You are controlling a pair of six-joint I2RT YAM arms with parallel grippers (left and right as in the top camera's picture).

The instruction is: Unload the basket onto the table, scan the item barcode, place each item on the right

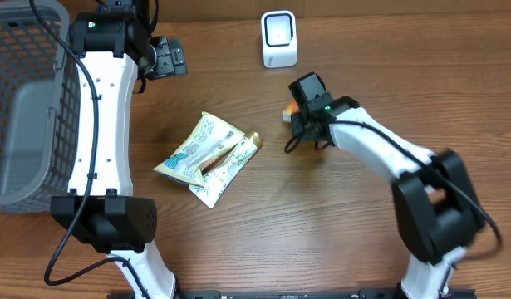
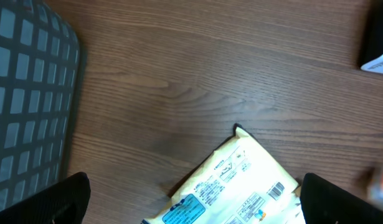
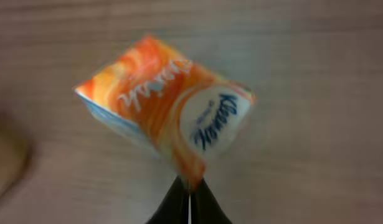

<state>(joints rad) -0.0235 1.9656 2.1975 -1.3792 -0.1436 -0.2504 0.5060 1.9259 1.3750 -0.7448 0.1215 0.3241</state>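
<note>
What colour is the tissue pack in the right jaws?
The tissue pack is orange with a white patch and blue lettering; clearest from the right wrist.

Looked like a robotics lab bench dressed as a mock shop checkout: a white-and-black left arm [image 1: 97,124] and right arm [image 1: 380,145] sat at the near edge of a plain wood-grain table [image 1: 321,232]. The props were all retail. A grey mesh shopping basket [image 1: 22,50] stood at the left edge and a small white barcode scanner [image 1: 279,37] at the far side, and the goods were packaged — a printed packet and a gold-capped tube mid-table and an orange Kleenex pack [image 3: 166,106].
</note>
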